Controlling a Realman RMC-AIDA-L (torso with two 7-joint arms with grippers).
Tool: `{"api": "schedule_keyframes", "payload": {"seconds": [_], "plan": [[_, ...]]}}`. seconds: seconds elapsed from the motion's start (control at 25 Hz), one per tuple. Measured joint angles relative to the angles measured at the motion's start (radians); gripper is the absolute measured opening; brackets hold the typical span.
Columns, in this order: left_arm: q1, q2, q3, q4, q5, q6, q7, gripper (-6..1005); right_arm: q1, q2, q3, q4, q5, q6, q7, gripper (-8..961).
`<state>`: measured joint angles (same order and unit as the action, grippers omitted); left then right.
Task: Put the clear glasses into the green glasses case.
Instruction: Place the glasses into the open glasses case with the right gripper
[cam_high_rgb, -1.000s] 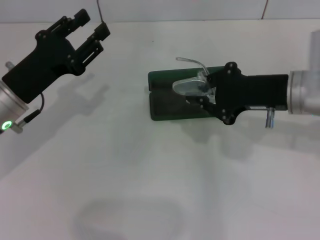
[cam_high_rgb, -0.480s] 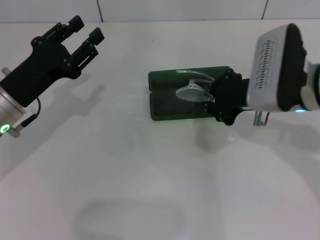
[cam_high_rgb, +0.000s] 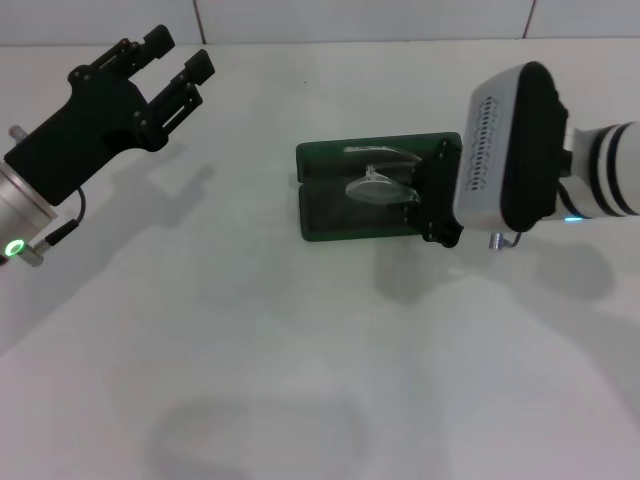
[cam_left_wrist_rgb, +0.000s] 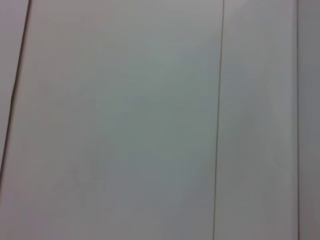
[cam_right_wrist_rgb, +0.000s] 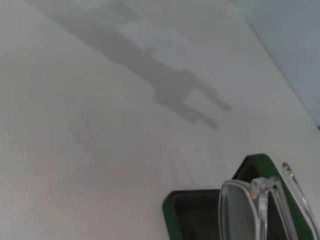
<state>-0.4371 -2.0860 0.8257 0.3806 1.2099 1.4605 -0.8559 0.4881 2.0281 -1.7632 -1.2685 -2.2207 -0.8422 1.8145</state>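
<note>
A plain white table (cam_high_rgb: 300, 380) fills the scene, with a pale wall behind it, and the left wrist view shows only pale panels with thin dark seams. Near the middle of the table lies the green glasses case (cam_high_rgb: 340, 190), open, its lid lying flat on the far side of the base and its dark lining facing up. The right gripper (cam_high_rgb: 412, 192) reaches in at the case's right end from the right, with the arm's white wrist housing just behind it. Its black fingers are pinched on the clear glasses (cam_high_rgb: 378, 180), which sit over the open case, across the hinge line between lid and base; whether the glasses touch the lining cannot be told. One clear temple arm stretches over the lid toward the far edge. In the right wrist view the clear glasses (cam_right_wrist_rgb: 260, 205) show close up, folded, above the green rim of the case (cam_right_wrist_rgb: 172, 220) and its dark inside.

The left gripper (cam_high_rgb: 172, 62) hangs well apart from the case, far off to its left and over bare table, its two black fingers spread and holding nothing.
</note>
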Motion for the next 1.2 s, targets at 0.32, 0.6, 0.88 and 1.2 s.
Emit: {"api": "schedule_keyframes", "payload": {"seconds": [0.32,0.6,0.88,1.2], "plan": [[0.000,0.001,-0.001,0.002,0.016,-0.008,0.000,579,0.050,0.000,-0.064,0.048,-0.085,0.041,0.094,196],[0.000,0.001,0.000,0.003,0.016,-0.016,0.002,578,0.051,0.000,-0.074,0.050,-0.088,0.053,0.095,198],[-0.003,0.000,0.001,-0.002,0.016,-0.026,0.008,580,0.054,-0.001,-0.078,0.062,-0.089,0.057,0.096,210],[-0.005,0.000,0.001,-0.005,0.016,-0.026,0.011,578,0.048,0.000,-0.115,0.057,-0.090,0.058,0.097,225]]}}
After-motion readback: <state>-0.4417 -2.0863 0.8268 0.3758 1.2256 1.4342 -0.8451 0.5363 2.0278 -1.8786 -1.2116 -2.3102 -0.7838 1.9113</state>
